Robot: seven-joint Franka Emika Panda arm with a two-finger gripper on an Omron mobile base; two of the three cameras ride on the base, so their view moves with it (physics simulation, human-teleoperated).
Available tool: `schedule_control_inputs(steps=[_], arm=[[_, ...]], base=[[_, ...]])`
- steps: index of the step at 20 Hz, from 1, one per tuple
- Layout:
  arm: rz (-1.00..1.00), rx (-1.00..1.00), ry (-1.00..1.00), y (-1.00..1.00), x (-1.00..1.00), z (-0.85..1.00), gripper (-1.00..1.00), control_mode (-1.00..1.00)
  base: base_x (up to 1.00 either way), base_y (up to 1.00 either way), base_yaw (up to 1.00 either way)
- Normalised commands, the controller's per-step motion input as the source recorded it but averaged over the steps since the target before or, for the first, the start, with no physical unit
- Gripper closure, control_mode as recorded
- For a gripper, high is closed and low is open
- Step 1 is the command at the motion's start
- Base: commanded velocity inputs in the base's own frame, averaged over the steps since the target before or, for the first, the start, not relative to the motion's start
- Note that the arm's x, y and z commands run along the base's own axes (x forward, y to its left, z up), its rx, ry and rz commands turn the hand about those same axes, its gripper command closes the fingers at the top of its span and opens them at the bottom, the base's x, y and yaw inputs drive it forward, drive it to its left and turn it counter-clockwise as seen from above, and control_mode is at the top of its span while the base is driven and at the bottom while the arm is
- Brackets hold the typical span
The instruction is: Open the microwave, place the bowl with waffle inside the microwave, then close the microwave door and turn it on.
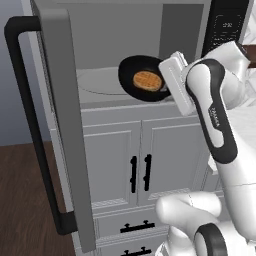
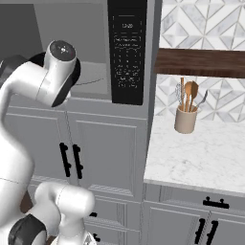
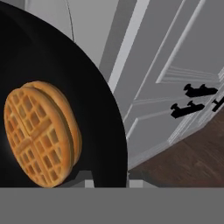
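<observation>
Pinching the rim of the bowl with waffle [image 1: 143, 80] with the claw [image 1: 166, 85], jaws clearly apart with the edge between them. Bowl tipped a fair bit toward the camera in the left base view, waffle sitting flat inside and looking like it hasn't slid, hanging right at the mouth of the microwave [image 1: 125, 45], over the front edge of the round turntable plate [image 1: 97, 82] and not resting on it yet. Hand view much the same: black bowl up close, waffle in the middle, white cabinet doors [image 3: 175, 87] beyond.

So: middle step, carrying the bowl in. Microwave door [image 1: 65, 125] swung wide open to the left, black bar handle [image 1: 30, 135] well clear of the arm.

Next up, probably: pushing further in over the turntable, levelling the bowl, lowering till it sits, then letting go and backing straight out. Worth watching the tilt. Door and the button panel [image 2: 127, 52] come after.
</observation>
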Motion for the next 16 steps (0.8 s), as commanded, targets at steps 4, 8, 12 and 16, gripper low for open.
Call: schedule_control_inputs(steps=[4, 8, 12, 16], arm=[[-0.02, 0.0, 0.0, 0.48, 0.35, 0.03, 1.0, -1.0], [-0.04, 0.07, 0.0, 0.17, 0.33, 0.21, 1.0, -1.0], [-0.13, 0.0, 0.0, 0.13, 0.53, 0.06, 1.0, -1.0], [-0.15, 0.0, 0.0, 0.0, 0.62, 0.01, 1.0, -1.0]], base=[[0.0, 0.0, 0.0], [0.0, 0.0, 0.0], [0.0, 0.0, 0.0], [0.0, 0.0, 0.0]])
